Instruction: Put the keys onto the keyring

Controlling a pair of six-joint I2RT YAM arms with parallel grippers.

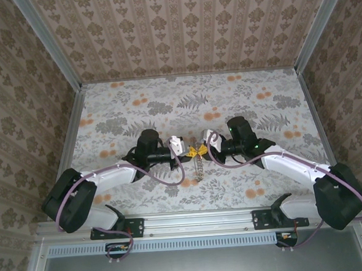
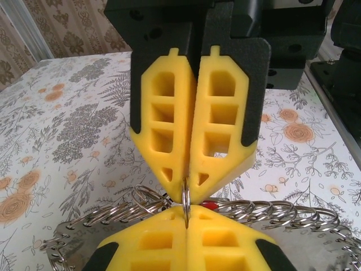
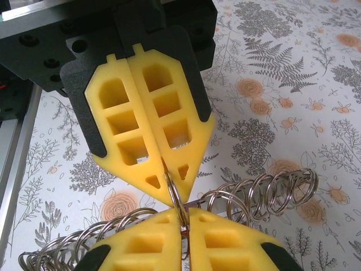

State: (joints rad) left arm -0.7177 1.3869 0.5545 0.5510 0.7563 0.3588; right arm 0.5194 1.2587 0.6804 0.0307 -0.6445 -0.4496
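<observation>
Slippage first among the risks. Clamped shut, tip to tip, on one wire loop (image 2: 185, 199): left gripper (image 1: 195, 152) and right gripper (image 1: 205, 150), above the middle of the table (image 1: 136, 101). Keyring (image 3: 271, 195) strung beneath, trailing toward the near edge; red key (image 2: 210, 202) just behind the tips. Could twist free under uneven pulling, or snag on neighbouring coils.

Both arms reach inward from the lower corners of the top view, elbows bent, and meet tip to tip at centre frame. The left gripper (image 1: 196, 152) and right gripper (image 1: 204, 150) each press their yellow fingers (image 2: 163, 237) together, pinching one thin keyring (image 2: 185, 197).
</observation>
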